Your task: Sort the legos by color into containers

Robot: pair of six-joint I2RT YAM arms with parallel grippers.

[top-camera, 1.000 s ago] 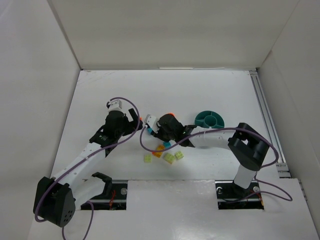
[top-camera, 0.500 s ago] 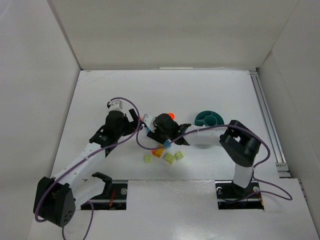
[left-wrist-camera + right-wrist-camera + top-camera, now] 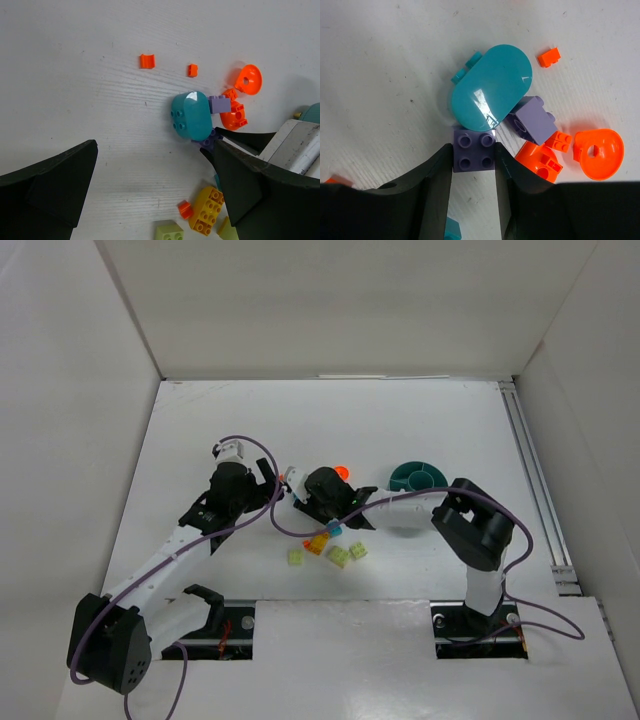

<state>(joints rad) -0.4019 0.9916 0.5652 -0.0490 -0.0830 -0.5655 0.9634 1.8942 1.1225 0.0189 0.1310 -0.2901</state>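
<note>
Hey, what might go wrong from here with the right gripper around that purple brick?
1. The purple brick in the right gripper touches the teal oval piece; lifting may drag or tip it.
2. The open left gripper hovers over the same legos, so the two grippers could collide.

I find a purple four-stud brick (image 3: 474,149) lying studs-up, touching the end of a glossy teal oval piece (image 3: 491,88). A lilac brick (image 3: 532,120) and orange pieces (image 3: 540,161), one a round ring (image 3: 598,153), lie just beside. Yellow-green bricks (image 3: 340,556) lie apart. The teal compartmented dish (image 3: 408,478) stands upright, well right.
</note>
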